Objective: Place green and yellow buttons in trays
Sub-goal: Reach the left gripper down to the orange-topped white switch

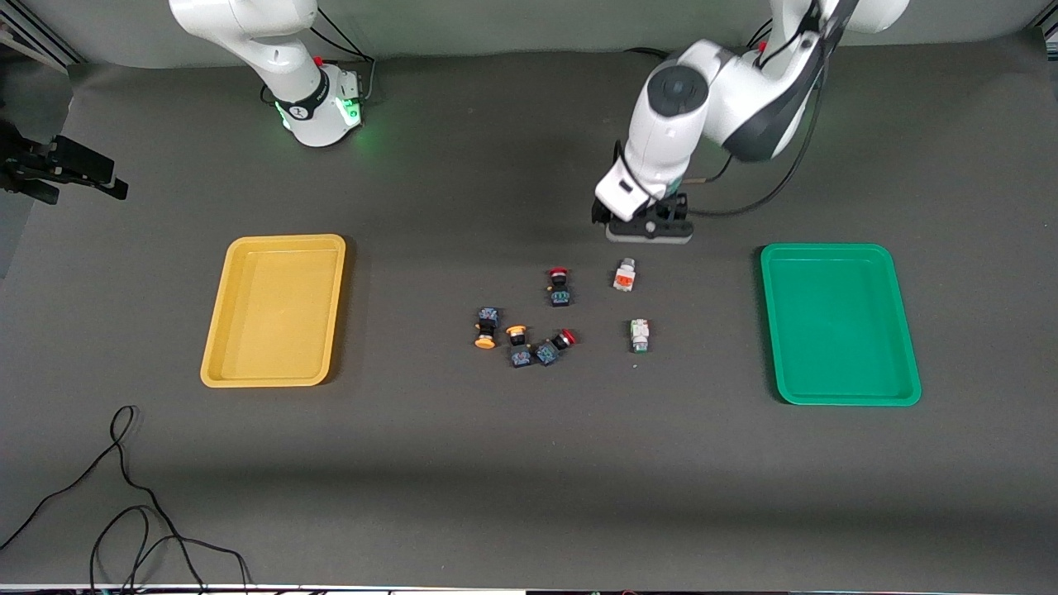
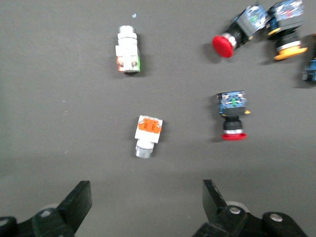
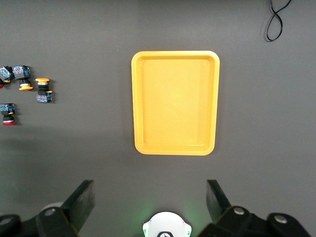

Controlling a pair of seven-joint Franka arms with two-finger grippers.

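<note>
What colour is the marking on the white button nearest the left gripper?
Orange, clearest in the left wrist view.

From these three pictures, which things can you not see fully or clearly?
- Right gripper: only partly in the front view, where the frame's left edge cuts it off.
- Left gripper: in the front view, its own wrist hides the fingers.
- Green tray: only the front view shows it.
- One yellow-capped button: cut by the left wrist view's edge.
- Button markings: too small in the front view.

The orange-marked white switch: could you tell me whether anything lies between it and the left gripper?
Nothing visible does. The left gripper, open, hovers over bare mat beside the orange-marked white switch; the red-capped switch lies off to one side.
</note>
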